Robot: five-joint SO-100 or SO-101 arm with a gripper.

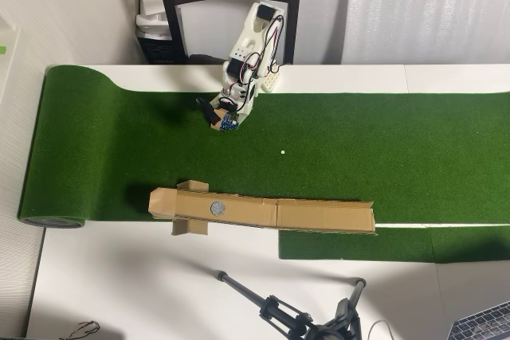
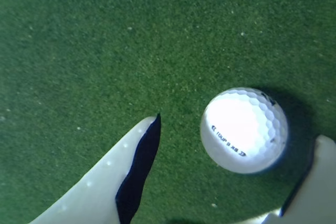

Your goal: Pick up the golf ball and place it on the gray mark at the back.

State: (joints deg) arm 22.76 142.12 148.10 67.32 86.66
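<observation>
Golf ball (image 2: 244,130) rests on green turf (image 2: 131,40), between fingers of end effector (image 2: 233,174), nearer right finger in wrist view. End effector wide open, holds nothing. Shift slightly right to centre ball, lower, close gently; round ball may squirt out.

White surface (image 1: 119,292), green turf mat (image 1: 398,157) rolled at its left end in the overhead view, cardboard ramp (image 1: 319,214) on the turf's near edge, golf ball (image 2: 244,130) resting on the turf

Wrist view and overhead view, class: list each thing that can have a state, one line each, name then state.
golf ball: resting on the turf, between the open fingers, not gripped.
gripper: open, low over the turf.
gray mark: bare, nothing on it.
green mat: flat, its left end rolled.
</observation>
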